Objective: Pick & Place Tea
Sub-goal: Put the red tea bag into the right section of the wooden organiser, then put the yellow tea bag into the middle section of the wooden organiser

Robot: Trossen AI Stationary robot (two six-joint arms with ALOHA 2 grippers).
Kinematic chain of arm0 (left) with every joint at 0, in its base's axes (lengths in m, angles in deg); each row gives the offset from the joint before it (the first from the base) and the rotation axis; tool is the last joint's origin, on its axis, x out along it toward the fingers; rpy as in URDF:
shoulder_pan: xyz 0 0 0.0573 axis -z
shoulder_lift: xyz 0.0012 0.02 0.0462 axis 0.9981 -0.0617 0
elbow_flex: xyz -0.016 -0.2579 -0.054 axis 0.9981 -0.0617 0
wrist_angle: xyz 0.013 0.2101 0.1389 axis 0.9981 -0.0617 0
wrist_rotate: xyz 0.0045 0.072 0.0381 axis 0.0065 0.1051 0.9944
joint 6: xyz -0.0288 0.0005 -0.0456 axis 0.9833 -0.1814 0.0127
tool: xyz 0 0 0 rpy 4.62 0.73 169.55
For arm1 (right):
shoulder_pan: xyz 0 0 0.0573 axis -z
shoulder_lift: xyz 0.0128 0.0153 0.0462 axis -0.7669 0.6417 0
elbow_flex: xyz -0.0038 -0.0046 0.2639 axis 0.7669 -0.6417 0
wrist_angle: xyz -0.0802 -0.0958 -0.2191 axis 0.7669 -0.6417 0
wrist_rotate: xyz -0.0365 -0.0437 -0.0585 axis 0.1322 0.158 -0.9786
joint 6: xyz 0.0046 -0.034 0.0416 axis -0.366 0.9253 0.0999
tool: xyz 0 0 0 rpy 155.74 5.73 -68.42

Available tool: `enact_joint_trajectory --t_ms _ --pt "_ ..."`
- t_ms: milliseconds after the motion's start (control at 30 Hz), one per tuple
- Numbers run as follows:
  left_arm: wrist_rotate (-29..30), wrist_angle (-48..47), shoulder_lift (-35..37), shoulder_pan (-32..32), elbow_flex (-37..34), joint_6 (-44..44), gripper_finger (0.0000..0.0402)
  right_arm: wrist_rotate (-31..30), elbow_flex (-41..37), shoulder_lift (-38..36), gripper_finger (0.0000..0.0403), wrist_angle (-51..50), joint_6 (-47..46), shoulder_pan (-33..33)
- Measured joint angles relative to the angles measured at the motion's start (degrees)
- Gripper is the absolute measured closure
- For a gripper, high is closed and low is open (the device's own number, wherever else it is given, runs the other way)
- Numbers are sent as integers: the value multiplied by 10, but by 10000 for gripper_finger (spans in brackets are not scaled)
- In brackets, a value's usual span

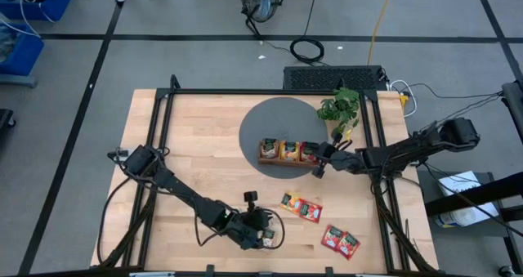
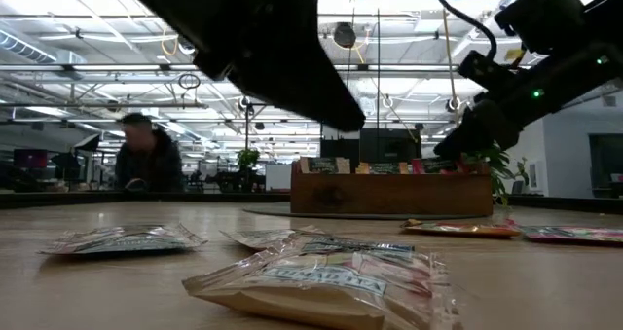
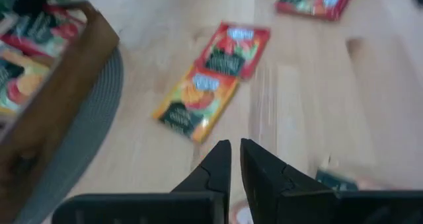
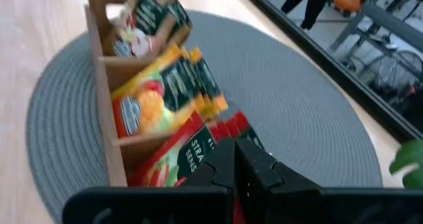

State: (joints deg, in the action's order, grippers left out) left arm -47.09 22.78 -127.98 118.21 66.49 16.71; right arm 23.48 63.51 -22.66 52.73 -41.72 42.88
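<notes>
My right tool (image 1: 320, 164) sits at the tray's (image 1: 270, 160) three-o'clock end, its fingers closed just over the red sachets (image 4: 198, 148) standing in that end compartment; whether they pinch one I can't tell. My left tool (image 1: 263, 237) is low at the counter's (image 1: 204, 122) six-o'clock edge, its fingers narrow with a slim gap and nothing visibly between them.

The tray on the round mat (image 1: 253, 118) already holds pale, orange and red sachets, one kind per slot. Loose tea lies at four to five o'clock of the tray: an orange-and-red pair (image 1: 301, 206) and two reds (image 1: 341, 241) nearer the corner. More packets (image 2: 321, 281) lie close to the low camera.

For this step I'd lift the right tool straight up and clear of the divider, so the standing sachets aren't dragged out.

The plant (image 1: 341, 107) crowds the tray at one o'clock, so I'd leave toward five o'clock. Bare wood between the arms gives the left tool open room to reach the pair.
</notes>
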Motion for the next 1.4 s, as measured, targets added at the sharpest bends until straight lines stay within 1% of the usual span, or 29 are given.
enact_joint_trajectory --t_ms 267,467,600,733,767,800,867,933,1000,1033,1100,1167,1267,1400 --pt "0 38 0 -1 0 -5 360 -15 0 0 403 -52 -30 -5" --pt "-1 41 0 2 0 -13 360 -21 0 0 403 -58 -43 -20" --pt "-5 39 0 4 0 -11 360 -45 0 0 403 -22 -23 -34" --pt "-40 39 0 5 0 -12 360 -44 0 0 403 70 31 -79" --pt "-49 38 0 5 0 -10 360 -38 0 0 403 93 45 -96" --pt "-56 36 0 5 0 -7 360 -19 0 0 403 112 56 -112" --pt "-67 29 0 5 0 7 360 39 0 0 403 138 64 -146" --pt "-76 24 0 5 0 18 360 104 0 0 403 146 52 -177" --pt "-76 25 0 4 0 32 360 142 0 7 403 147 21 -208" --pt "-76 26 0 3 0 40 360 151 0 14 403 147 6 -225" --pt "-76 26 0 -1 0 58 360 150 0 35 403 150 -18 -258" --pt "-72 27 0 -6 0 67 360 151 0 69 403 164 -34 -282" --pt "-67 29 -2 -10 0 69 360 150 0 138 403 231 -39 -304" --pt "-52 32 -19 -17 0 55 360 151 6 224 403 323 -10 -305"
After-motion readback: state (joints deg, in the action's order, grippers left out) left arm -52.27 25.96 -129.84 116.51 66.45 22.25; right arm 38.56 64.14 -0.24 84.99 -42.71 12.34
